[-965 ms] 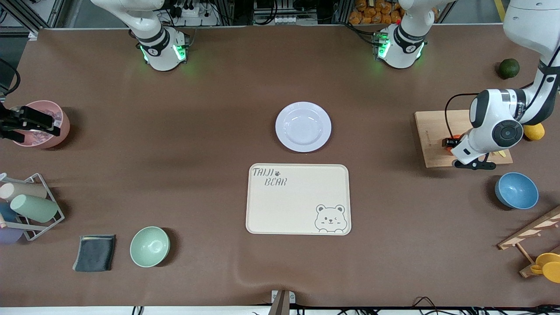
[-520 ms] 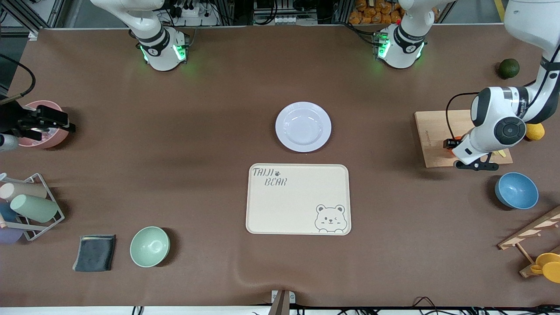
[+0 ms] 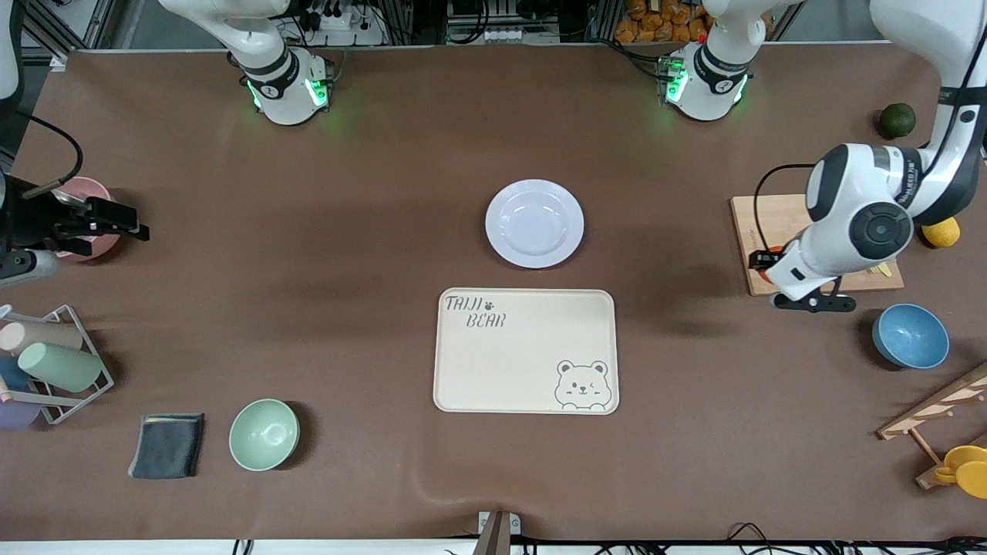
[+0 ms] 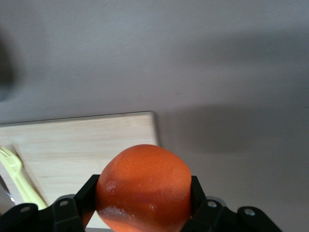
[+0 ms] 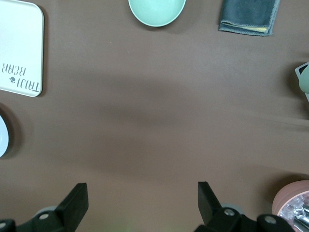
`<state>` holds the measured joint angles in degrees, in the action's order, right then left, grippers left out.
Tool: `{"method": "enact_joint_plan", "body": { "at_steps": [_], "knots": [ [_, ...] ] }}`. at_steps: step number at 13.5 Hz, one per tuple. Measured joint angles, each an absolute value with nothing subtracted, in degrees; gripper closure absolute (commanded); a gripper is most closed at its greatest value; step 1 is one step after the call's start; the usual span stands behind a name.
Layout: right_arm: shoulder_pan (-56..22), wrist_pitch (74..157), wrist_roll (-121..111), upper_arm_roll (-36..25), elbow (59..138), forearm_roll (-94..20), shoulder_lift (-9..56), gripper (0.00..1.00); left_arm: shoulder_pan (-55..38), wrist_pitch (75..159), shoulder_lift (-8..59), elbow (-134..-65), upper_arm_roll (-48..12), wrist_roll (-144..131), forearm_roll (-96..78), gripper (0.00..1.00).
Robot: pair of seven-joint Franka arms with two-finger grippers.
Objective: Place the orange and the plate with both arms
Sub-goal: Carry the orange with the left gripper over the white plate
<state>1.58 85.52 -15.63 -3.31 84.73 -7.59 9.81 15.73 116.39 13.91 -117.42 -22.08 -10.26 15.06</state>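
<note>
Since a second ago my left gripper [image 3: 765, 258] has lifted the orange [image 4: 143, 186] off the cutting board [image 3: 771, 231], fingers clamped tight on it, over the board's edge. My right gripper [image 3: 116, 223] hangs wide open, empty, beside the pink bowl [image 3: 86, 191]. Centre table, the plate [image 3: 534, 223] sits just beside the tray [image 3: 525, 351].

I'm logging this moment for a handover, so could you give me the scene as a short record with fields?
left gripper: shut on the small glossy reddish-orange orange, over the edge of the pale wooden cutting board
right gripper: open, holding nothing, over bare table beside the pink bowl
plate: round pale lavender-white plate, bare, mid-table
tray: cream rectangular bear-print tray, nearer the front camera than the plate
task stage: orange lifted, plate untouched
</note>
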Motion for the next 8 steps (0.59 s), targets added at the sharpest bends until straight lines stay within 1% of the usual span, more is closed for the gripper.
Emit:
{"method": "enact_joint_plan", "body": {
  "at_steps": [3, 6, 8],
  "knots": [
    [1.59, 85.28, -15.62, -3.34, 84.72, -7.59, 9.9, 0.0, 15.42, 115.5, 14.04, -116.96, -29.28, -16.9, 11.52, 0.95],
    [1.6, 84.48, -15.62, -3.38, 84.73, -7.59, 9.94, 0.0, 15.09, 113.52, 14.3, -116.07, -34.37, -21.75, 9.6, 0.95],
    [1.65, 83.78, -15.62, -3.47, 84.75, -7.59, 10.3, 0.0, 13.64, 112.34, 15.48, -113.99, -37.17, -26.83, 8.96, 0.95]
  ]
}}
